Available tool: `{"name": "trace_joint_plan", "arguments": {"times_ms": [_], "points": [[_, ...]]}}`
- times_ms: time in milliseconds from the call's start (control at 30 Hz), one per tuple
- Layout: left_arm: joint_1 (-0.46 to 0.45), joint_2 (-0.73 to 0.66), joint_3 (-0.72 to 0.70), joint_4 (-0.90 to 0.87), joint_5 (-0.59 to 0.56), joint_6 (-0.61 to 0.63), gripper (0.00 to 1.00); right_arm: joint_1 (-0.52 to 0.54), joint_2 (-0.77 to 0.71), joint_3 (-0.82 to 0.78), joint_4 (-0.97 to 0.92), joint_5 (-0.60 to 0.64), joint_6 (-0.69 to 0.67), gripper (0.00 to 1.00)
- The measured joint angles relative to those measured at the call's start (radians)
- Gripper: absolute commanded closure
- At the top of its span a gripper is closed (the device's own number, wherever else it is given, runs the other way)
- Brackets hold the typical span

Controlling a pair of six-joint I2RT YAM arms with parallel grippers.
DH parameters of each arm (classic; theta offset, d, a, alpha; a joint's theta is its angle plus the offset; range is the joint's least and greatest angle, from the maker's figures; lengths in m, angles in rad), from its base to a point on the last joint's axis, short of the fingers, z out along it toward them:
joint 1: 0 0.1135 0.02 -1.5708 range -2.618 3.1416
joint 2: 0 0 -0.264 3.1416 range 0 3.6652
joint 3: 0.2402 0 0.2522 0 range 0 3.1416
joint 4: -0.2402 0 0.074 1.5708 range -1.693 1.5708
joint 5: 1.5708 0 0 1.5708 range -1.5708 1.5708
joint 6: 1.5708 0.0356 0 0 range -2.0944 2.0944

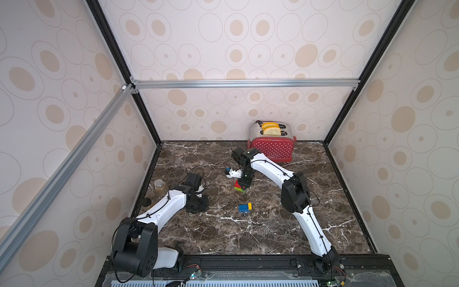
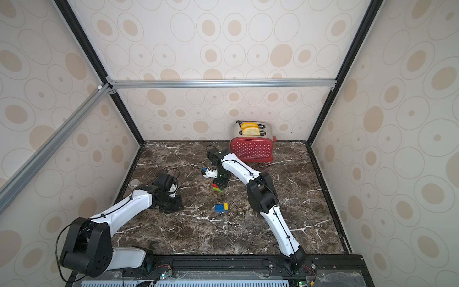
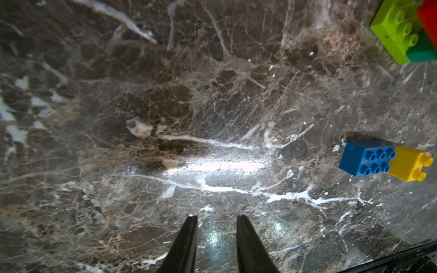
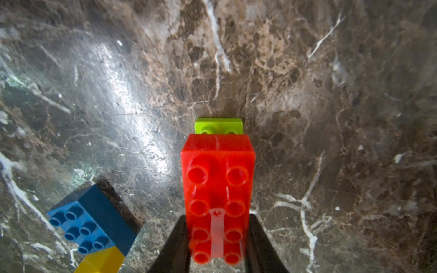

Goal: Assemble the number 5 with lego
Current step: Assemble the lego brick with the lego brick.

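Note:
My right gripper (image 4: 218, 217) is shut on the long red brick (image 4: 217, 179), one black finger on each long side. A lime-green brick (image 4: 218, 125) shows past its far end. In the left wrist view the red brick (image 3: 429, 19), a dark-green brick (image 3: 423, 50) and the lime brick (image 3: 395, 28) sit joined together. In both top views this cluster (image 1: 240, 186) (image 2: 218, 186) is under the right gripper (image 1: 244, 185). A blue brick (image 3: 369, 158) joined to a yellow brick (image 3: 411, 164) lies apart on the table (image 1: 245, 207). My left gripper (image 3: 217, 216) is open over bare marble, left of that pair.
A red dotted toaster (image 1: 272, 146) holding toast stands at the back wall. A glass jar (image 1: 161, 186) and a black lid (image 1: 146, 201) sit at the table's left edge, behind the left arm. Patterned walls enclose the marble table (image 1: 260, 231) on three sides.

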State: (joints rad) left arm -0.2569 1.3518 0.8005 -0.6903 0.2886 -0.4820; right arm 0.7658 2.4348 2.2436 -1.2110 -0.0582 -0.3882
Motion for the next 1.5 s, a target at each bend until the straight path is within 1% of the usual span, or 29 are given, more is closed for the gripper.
{"name": "trace_joint_plan", "arguments": {"times_ms": [200,367,533,733,933,1133,1167,1500], "points": [[0.000,0.000,0.000,0.000,0.000,0.000,0.69,-0.010,-0.009,-0.015,0.014,0.001,0.016,0.71],[0.000,0.000,0.000,0.000,0.000,0.000,0.69,-0.012,-0.012,-0.019,0.021,0.010,0.032,0.68],[0.000,0.000,0.000,0.000,0.000,-0.001,0.69,-0.014,-0.018,-0.024,0.024,0.023,0.044,0.60],[0.000,0.000,0.000,0.001,0.000,-0.001,0.69,-0.025,-0.018,-0.027,0.025,0.068,0.051,0.50],[0.000,0.000,0.000,0.001,0.000,-0.001,0.69,-0.032,-0.025,-0.027,0.027,0.077,0.060,0.44],[0.000,-0.002,0.000,0.001,0.000,-0.001,0.69,-0.031,-0.053,-0.027,0.038,0.040,0.063,0.39],[0.000,-0.003,-0.001,0.001,0.000,-0.001,0.69,-0.031,-0.059,-0.027,0.042,0.028,0.061,0.32],[0.000,-0.013,-0.006,0.000,-0.003,-0.001,0.69,-0.032,-0.057,0.018,0.058,-0.043,0.025,0.29]]}}
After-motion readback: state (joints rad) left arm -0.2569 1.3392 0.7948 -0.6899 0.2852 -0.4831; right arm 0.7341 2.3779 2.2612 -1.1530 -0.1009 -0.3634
